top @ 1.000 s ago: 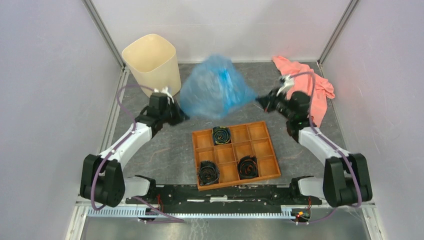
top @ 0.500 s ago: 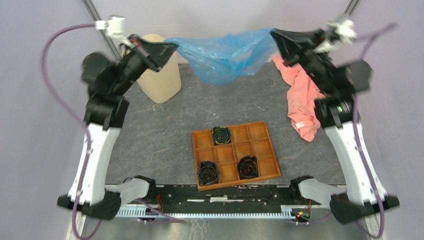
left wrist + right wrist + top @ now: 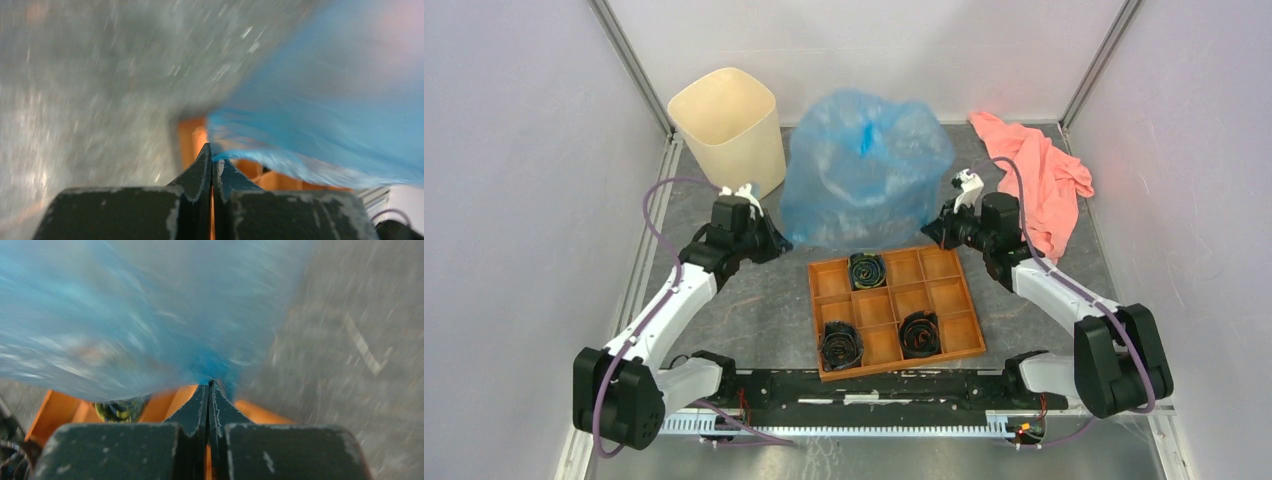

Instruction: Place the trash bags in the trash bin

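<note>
The light-blue trash bag (image 3: 864, 170) billows, puffed with air, over the middle of the table, stretched between my two grippers. My left gripper (image 3: 780, 238) is shut on its left lower edge; in the left wrist view the film (image 3: 320, 130) runs from the closed tips (image 3: 211, 152). My right gripper (image 3: 930, 234) is shut on its right lower edge; the film (image 3: 125, 325) meets the closed tips (image 3: 210, 388). The cream-beige trash bin (image 3: 728, 128) stands upright at the far left, left of the bag and apart from it.
An orange compartment tray (image 3: 894, 306) with three black coiled rolls lies just in front of the bag. A salmon-pink cloth (image 3: 1034, 172) lies at the far right. Enclosure walls stand on both sides and at the back.
Both arms swung up high with the bag stretched flat between them, then came down low again. The bag has filled with air and stands taller and wider than a second ago.
</note>
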